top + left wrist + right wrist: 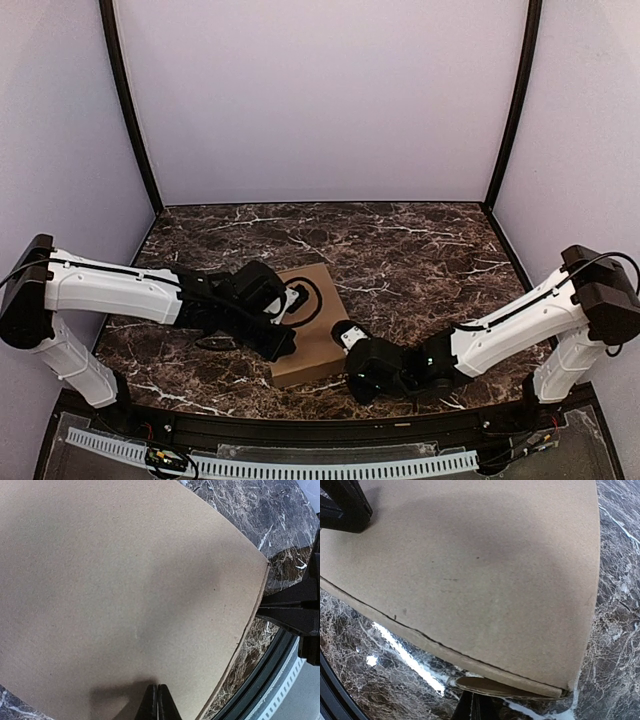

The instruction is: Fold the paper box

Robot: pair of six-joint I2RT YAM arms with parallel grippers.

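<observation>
Left end effector (157, 703): closed, atop paper box (315, 345) | right end effector (472, 709): closed, at its edge

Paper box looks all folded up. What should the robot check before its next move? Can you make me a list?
1. Paper box top lying flat: ok.
2. Rounded flap tucked in: not ok, it pokes out under the top's corner.
3. Left gripper shut, tips over the top: ok.
4. Left tips really pressing the cardboard: cannot tell.
5. Right gripper shut, beside the box's near edge: ok.
6. Box fully on the table: ok.
</observation>
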